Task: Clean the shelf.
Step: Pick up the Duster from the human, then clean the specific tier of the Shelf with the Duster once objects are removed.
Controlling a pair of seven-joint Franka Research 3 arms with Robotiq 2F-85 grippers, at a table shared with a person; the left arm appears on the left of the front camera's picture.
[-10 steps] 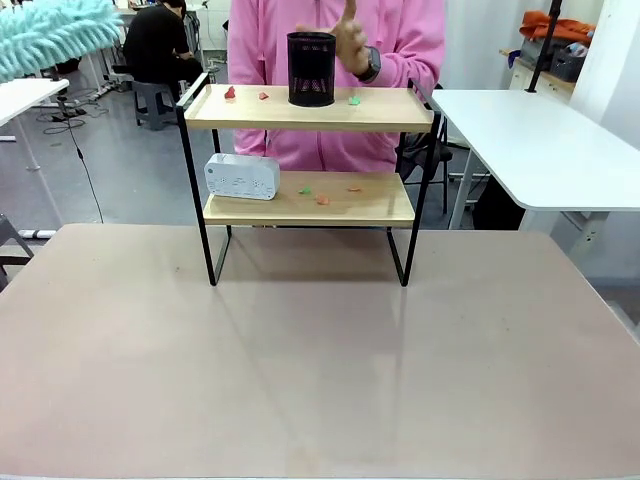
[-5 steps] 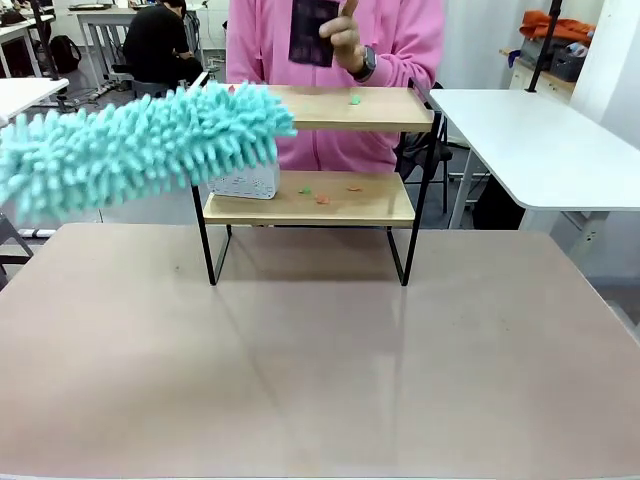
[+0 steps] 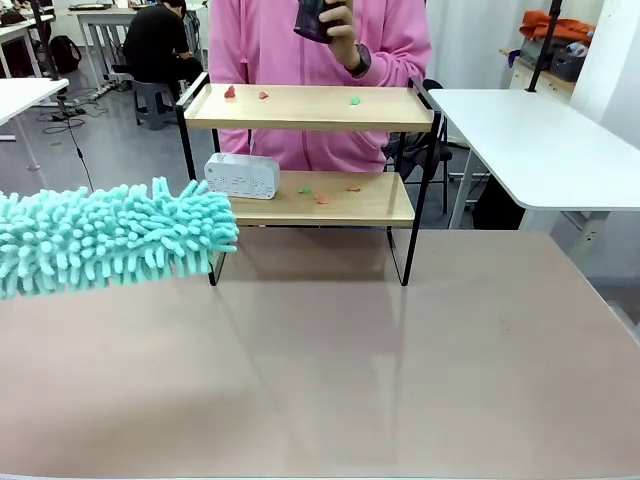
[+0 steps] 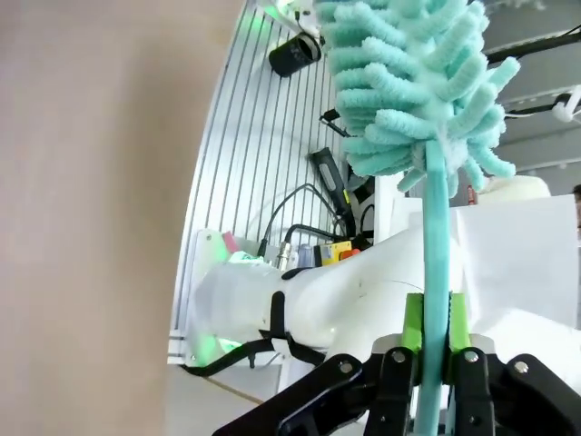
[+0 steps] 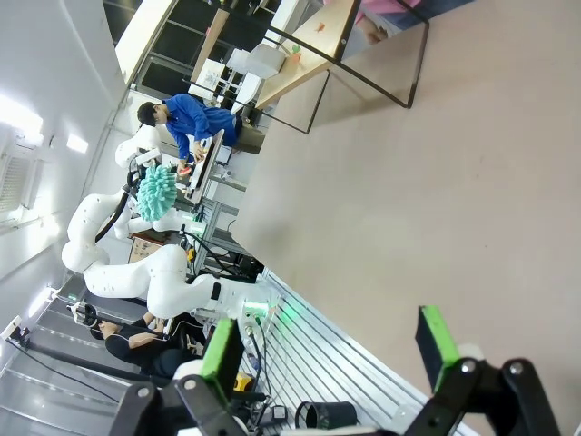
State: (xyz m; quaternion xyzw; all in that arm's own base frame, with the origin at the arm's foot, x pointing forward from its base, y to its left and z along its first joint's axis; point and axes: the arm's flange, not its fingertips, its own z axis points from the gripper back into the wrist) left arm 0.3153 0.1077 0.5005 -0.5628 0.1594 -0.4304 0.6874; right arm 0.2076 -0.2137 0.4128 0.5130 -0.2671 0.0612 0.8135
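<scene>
Two tools on this rig, so starting from the left. The left tool (image 4: 434,329) is pinching the thin teal handle (image 4: 437,263) of a fluffy teal chenille duster (image 3: 110,240), with its green pads (image 4: 413,322) pressing in on it from both sides. In the front view the duster head is lying roughly level over the left part of the brown tabletop (image 3: 330,370), coming in from the left edge. Its tip is overlapping the foot of the shelf's left front leg, but I can't tell if it's actually touching there.

The shelf (image 3: 310,108) is standing upright at the far side of the tabletop, about the middle, right in front of a person in a pink top (image 3: 270,50). Three little scraps are sitting on the top board: two red ones (image 3: 230,93) toward the left end and a green one (image 3: 354,100) right of the middle. On the lower board a white box (image 3: 242,176) is sitting at the left end, with a few more green and orange scraps (image 3: 322,199) lying around the middle. Above the top board the person's hand (image 3: 345,30) is holding up a dark container (image 3: 310,18), partly cropped by the picture's top edge.

Further right, a white table (image 3: 540,140) is standing beside the brown one. The right tool (image 5: 329,343) is hanging with its fingers spread wide, gripping nothing. The brown tabletop is stretching out ahead of it, and the shelf is showing well away at the top of its wrist view.
</scene>
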